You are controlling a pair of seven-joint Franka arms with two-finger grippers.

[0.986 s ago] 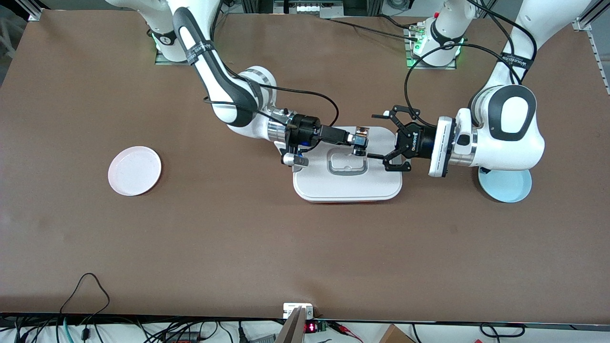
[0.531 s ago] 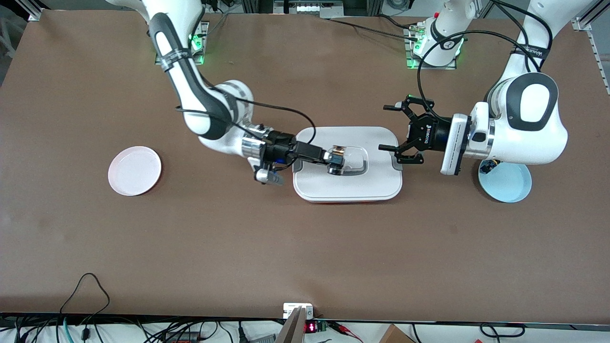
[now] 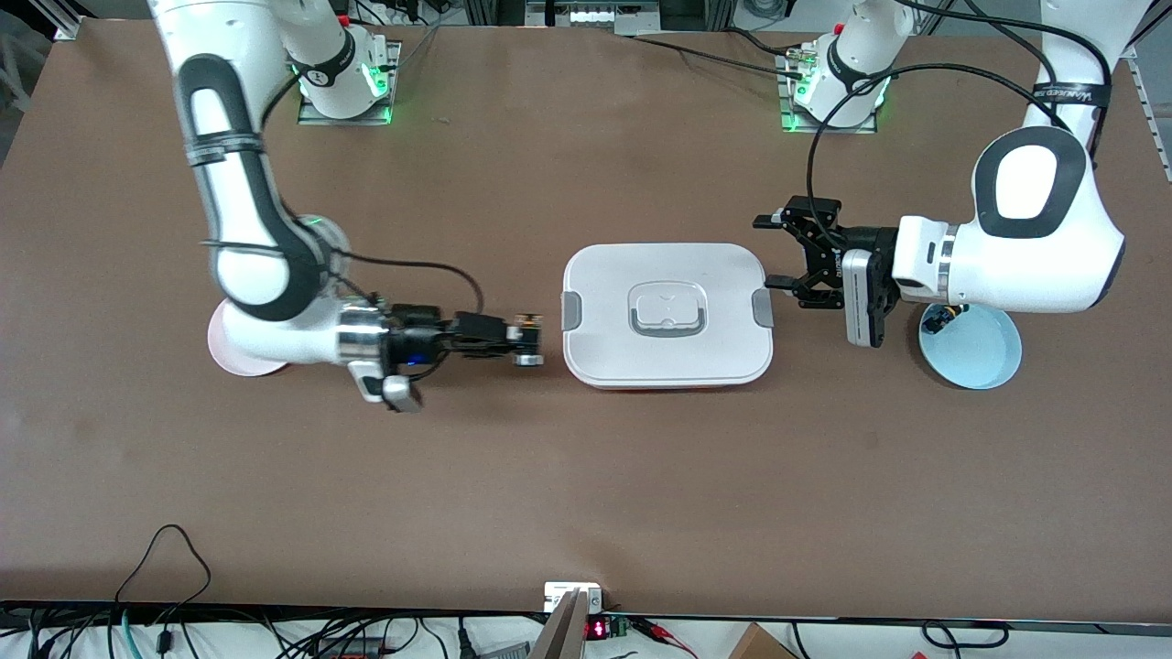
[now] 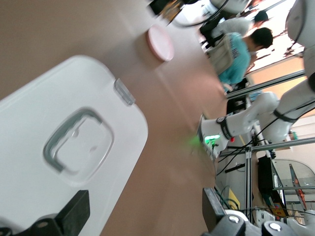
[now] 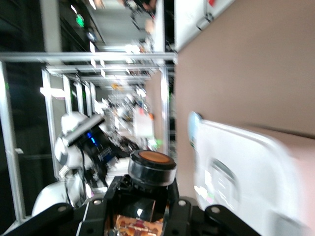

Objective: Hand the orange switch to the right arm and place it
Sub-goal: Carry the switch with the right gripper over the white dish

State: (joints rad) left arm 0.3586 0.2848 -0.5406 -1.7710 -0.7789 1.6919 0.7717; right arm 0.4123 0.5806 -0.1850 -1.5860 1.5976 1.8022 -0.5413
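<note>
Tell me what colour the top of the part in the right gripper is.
Orange, on a black body: the orange switch in the right gripper shows best in the right wrist view.

Lidded box (image 3: 667, 316) sits mid-table; one plate (image 3: 984, 352) toward left arm's end, another plate (image 3: 240, 361) toward right arm's end.

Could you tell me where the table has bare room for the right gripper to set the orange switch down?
The right gripper holds the orange switch over bare brown table between the pink plate and the white lidded box. The strip nearer the front camera is bare too. It is crowded between box and blue plate, where the open left gripper hovers.
</note>
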